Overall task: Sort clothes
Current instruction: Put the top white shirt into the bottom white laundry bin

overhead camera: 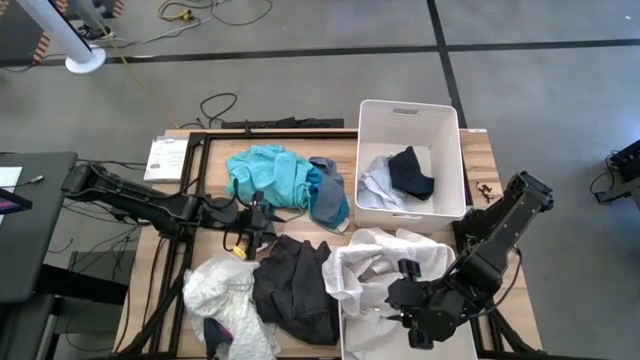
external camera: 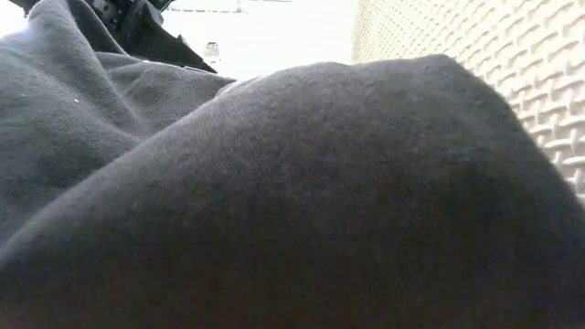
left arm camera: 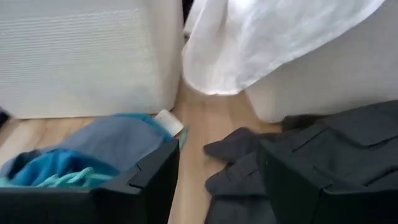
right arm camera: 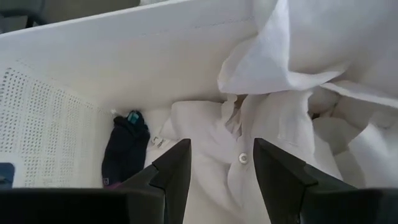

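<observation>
Over the near bin (overhead camera: 345,330), my right gripper (right arm camera: 219,167) hung open and empty above the white shirt (overhead camera: 380,262) draped across its rim, probably just dropped there. My left gripper (left arm camera: 217,180) was moving, also open and empty, between the teal garment (overhead camera: 268,175) and dark grey one (overhead camera: 295,285) on the bench (overhead camera: 480,170).

Both arms are reaching in over the table, fingers parted.

The left arm is stretching in from the left edge, nearly flat, its wrist bending toward the table's middle; the left gripper (overhead camera: 262,222) is held well above the table with its two dark fingers (left arm camera: 149,180) standing apart. The right arm is folding back from the right edge, elbow up, and the right gripper (overhead camera: 400,290) is pointing downward near the front edge, its fingers (right arm camera: 177,165) also spread, gripping nothing.
</observation>
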Available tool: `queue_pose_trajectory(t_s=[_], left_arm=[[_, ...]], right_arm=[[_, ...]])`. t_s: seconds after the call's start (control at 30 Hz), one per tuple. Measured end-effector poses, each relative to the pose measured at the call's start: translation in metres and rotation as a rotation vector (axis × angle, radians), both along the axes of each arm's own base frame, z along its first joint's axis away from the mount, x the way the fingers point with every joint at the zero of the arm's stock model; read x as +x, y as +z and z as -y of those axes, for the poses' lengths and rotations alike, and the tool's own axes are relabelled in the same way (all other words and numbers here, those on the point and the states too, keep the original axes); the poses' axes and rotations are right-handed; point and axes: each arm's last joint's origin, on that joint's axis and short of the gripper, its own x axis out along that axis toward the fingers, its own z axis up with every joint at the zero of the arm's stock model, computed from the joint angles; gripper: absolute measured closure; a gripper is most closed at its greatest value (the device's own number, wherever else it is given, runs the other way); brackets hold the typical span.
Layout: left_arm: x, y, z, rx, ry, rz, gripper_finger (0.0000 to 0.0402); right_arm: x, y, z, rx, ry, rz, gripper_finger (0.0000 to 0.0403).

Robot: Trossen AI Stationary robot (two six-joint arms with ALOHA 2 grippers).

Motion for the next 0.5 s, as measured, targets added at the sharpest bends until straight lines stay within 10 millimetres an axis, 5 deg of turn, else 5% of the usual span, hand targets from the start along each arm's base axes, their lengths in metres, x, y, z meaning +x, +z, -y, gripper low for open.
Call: queue_pose_trajectory(t_s=[0.5], left_arm=[[0.047,-0.025,0.033,0.011,-0.090,0.179,0.0182]], right_arm=[[0.001,0.000,0.001,-0.037,0.000,0.029,0.0216]])
